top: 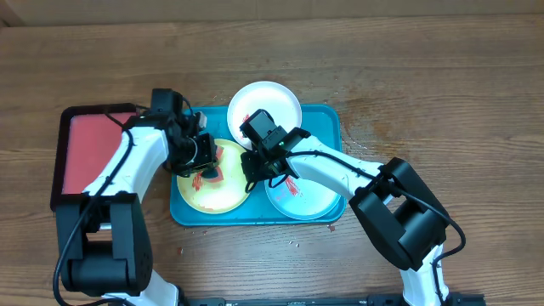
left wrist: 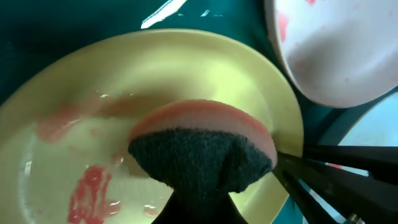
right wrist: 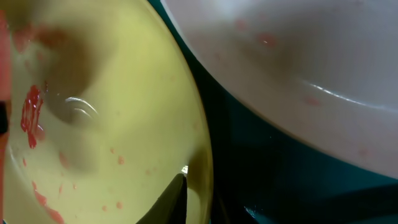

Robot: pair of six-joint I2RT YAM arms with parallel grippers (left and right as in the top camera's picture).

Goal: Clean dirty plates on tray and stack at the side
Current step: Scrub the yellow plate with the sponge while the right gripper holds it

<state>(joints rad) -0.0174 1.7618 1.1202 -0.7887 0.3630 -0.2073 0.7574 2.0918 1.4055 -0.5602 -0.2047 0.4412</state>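
The turquoise tray (top: 330,119) holds all three plates. The yellow-green plate (top: 214,198) lies front left with red smears. The white plate (top: 274,100) is at the back and the mint plate (top: 313,202) front right. My left gripper (top: 202,160) is shut on a pink and dark green sponge (left wrist: 205,152), held above the yellow-green plate (left wrist: 155,74). My right gripper (top: 252,172) is shut on that plate's right rim (right wrist: 202,149), one finger inside the rim (right wrist: 177,199). Its dark fingers also show in the left wrist view (left wrist: 336,177).
A smaller dark-rimmed red tray (top: 89,149) stands left of the turquoise one. The white plate (left wrist: 336,50) overlaps the space just beyond the yellow-green plate's rim. Wet marks and small specks lie on the wooden table around the tray.
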